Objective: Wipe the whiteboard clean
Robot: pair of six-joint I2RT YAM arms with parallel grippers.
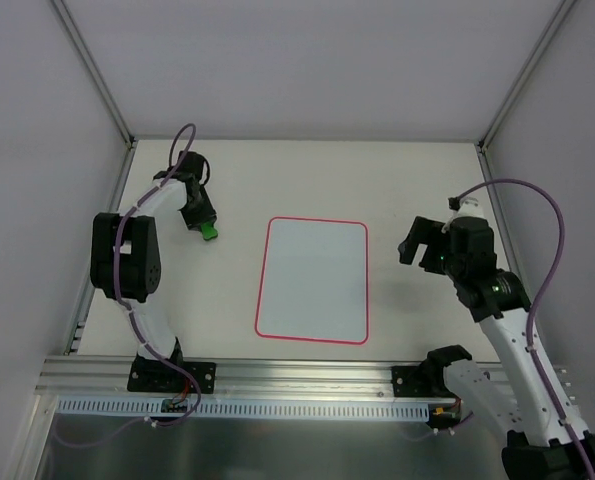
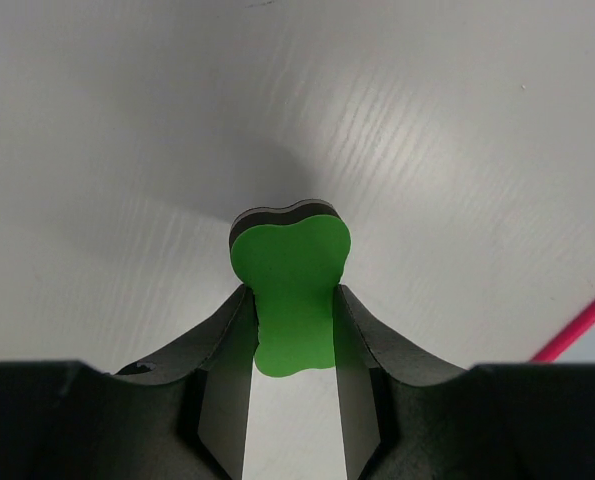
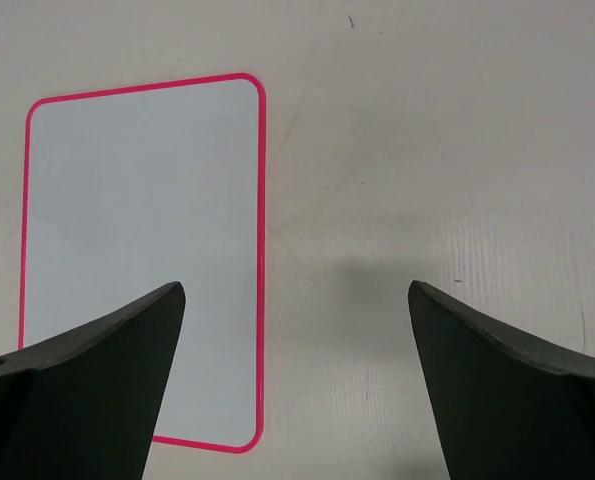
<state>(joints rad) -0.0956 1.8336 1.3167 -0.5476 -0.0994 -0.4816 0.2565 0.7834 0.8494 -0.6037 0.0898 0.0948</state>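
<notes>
Left hand (image 2: 292, 300): clamped on a green eraser (image 2: 289, 262), which sticks out past the fingertips.
Left hand position: over the bench (image 1: 427, 180), left of the whiteboard (image 1: 312, 280) and apart from it.
Right hand (image 3: 295, 290): jaws spread wide with nothing between them, over the bench just right of the whiteboard.
Whiteboard: flat on the bench between the two hands, white inside a pink-red border.

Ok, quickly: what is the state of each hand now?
Left hand: closed on the small green eraser block.
Right hand: open, holding nothing.
</notes>
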